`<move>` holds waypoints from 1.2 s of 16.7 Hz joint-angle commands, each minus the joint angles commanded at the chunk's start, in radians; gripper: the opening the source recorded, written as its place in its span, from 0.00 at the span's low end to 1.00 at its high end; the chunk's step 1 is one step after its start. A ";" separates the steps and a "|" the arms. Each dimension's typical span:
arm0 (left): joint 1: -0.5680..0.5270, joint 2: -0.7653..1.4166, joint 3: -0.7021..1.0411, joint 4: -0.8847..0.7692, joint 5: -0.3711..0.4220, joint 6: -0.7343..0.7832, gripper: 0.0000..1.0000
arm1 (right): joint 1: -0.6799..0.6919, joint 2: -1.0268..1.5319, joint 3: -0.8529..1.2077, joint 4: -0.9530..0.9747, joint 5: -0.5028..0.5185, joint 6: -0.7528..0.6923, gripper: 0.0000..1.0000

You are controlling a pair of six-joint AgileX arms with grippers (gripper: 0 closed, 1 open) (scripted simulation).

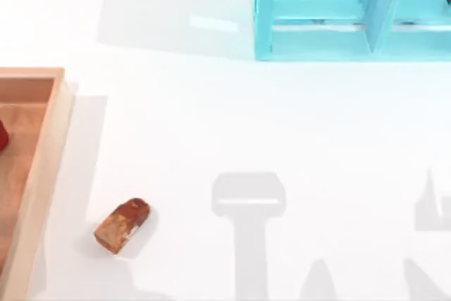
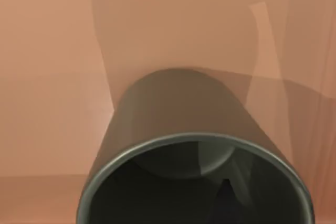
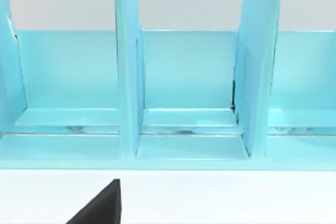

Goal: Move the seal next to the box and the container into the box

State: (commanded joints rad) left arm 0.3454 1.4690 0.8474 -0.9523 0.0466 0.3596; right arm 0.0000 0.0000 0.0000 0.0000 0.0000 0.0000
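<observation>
**Container held over the box floor, seal lying beside the rim**

Container (image 2: 194, 145) is seen close in the left wrist view, its open mouth toward the camera and its far end over the brown wooden floor of the box (image 1: 44, 147). Whether it already rests on that floor or hangs just above it cannot be told. Only the dark tip of one finger of the left end effector is visible, inside the mouth, so whether it is clenched on the cup or released cannot be told either.

In the top view the box lies at the tabletop's left edge, and the seal (image 1: 122, 225) lies on its side just beside the box's right rim, near the front edge, apart from the wood. That half of the task is judged done.

The step in hand is judged to be setting the cup down. It should be lowered until the base is flat on the floor, well inside the rim, and let go only then, so that it is not tipped.

The right arm is parked facing the turquoise shelf unit (image 3: 184, 98) at the rear right; its end effector's state cannot be told.
</observation>
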 joint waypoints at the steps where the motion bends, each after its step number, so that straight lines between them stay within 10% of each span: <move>1: 0.000 0.000 0.000 0.000 0.000 0.000 0.75 | 0.000 0.000 0.000 0.000 0.000 0.000 1.00; 5: 0.000 0.000 0.000 0.000 0.000 0.000 1.00 | 0.000 0.000 0.000 0.000 0.000 0.000 1.00; 20: 0.011 -0.094 0.178 -0.140 0.066 0.016 1.00 | 0.000 0.000 0.000 0.000 0.000 0.000 1.00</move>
State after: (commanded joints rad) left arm 0.3560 1.3755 1.0256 -1.0919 0.1123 0.3759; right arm 0.0000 0.0000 0.0000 0.0000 0.0000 0.0000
